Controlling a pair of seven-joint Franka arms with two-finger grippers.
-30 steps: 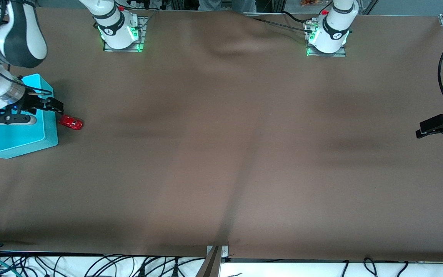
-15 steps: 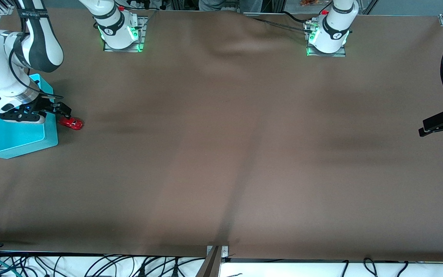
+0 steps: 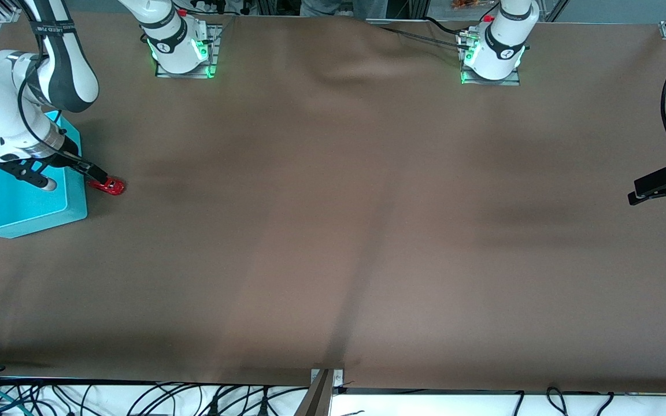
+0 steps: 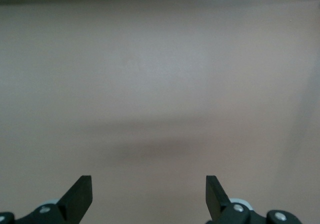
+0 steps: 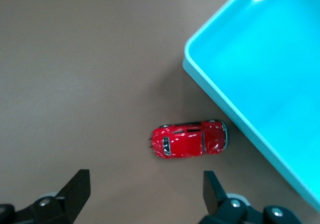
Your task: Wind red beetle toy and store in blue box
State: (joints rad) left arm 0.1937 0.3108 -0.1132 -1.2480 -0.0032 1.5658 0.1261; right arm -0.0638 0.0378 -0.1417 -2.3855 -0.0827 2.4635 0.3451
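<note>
The red beetle toy (image 3: 110, 185) lies on the brown table, right beside the blue box (image 3: 21, 205) on its side toward the left arm's end. My right gripper (image 3: 97, 174) hangs low over the box's edge, its tips just short of the toy. In the right wrist view the gripper (image 5: 145, 194) is open and empty. The toy (image 5: 190, 140) lies ahead of the fingertips (image 5: 77, 184), not between them, with the box wall (image 5: 225, 94) next to it. My left gripper (image 3: 651, 188) waits open over the left arm's end of the table; its wrist view (image 4: 149, 196) shows only bare cloth.
The brown cloth (image 3: 333, 231) covers the whole table, with a few wrinkles near the arm bases (image 3: 182, 52). Cables run along the table's edge nearest the camera (image 3: 136, 398). The blue box holds nothing that I can see.
My right gripper has swung from over the box toward the toy and come down, its tips now close to the toy. The toy, the box and the left gripper have hardly moved.
</note>
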